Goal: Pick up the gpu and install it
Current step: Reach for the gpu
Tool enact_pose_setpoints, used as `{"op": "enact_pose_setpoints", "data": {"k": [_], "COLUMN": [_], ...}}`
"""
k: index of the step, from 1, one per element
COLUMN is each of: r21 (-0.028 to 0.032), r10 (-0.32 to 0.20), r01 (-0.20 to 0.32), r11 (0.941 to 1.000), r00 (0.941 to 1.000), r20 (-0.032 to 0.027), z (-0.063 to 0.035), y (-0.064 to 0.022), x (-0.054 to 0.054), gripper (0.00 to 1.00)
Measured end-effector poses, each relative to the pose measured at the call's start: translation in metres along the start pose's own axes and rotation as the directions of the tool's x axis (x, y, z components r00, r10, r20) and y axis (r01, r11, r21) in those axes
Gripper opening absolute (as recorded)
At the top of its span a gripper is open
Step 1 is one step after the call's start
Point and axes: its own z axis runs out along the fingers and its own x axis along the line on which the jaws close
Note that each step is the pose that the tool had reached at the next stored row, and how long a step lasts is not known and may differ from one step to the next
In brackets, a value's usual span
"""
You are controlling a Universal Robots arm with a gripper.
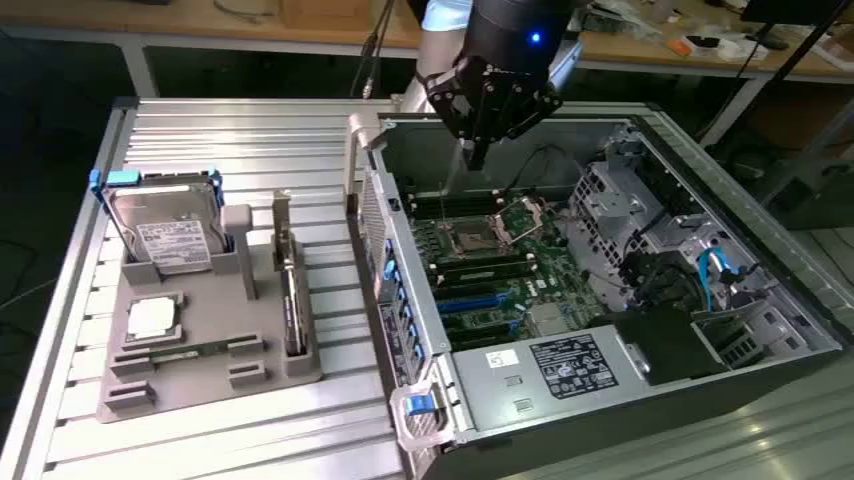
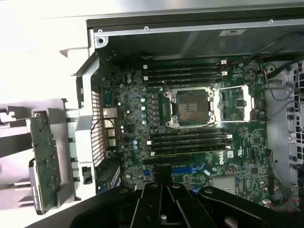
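The gpu (image 1: 291,300) is a thin card standing on edge in the right slot of a grey holder (image 1: 200,385), on the exterior view's left. In the wrist view the gpu (image 2: 45,161) appears as a long board with a metal bracket, off to the side of the case. My gripper (image 1: 474,158) hangs over the far part of the open computer case, above the motherboard (image 1: 487,265) and well away from the gpu. The black fingers (image 2: 151,202) are pressed together and shut, with nothing between them.
A silver hard drive (image 1: 167,230) with a blue bracket stands in the holder, and a square processor chip (image 1: 154,318) lies in front of it. The case (image 1: 641,420) holds an open processor socket (image 2: 192,107), memory slots, blue expansion slots (image 1: 474,300) and a drive cage (image 1: 627,220).
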Motion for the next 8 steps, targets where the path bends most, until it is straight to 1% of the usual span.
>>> {"op": "enact_pose_setpoints", "data": {"k": [1,2,4,8], "r21": [-0.0001,0.0000,0.0000,0.0000], "r10": [0.000,0.000,0.000,0.000], "r01": [0.000,0.000,0.000,0.000], "r11": [1.0000,1.0000,1.0000,1.0000], "r00": [1.0000,1.0000,1.0000,1.0000], "r20": [0.0001,0.0000,0.0000,0.0000], "z": [0.0000,-0.0003,-0.0004,-0.0008], "y": [-0.0002,-0.0010,-0.0017,-0.0035], "x": [0.002,0.008,0.013,0.026], "gripper": [0.11,0.11,0.11,0.11]}}
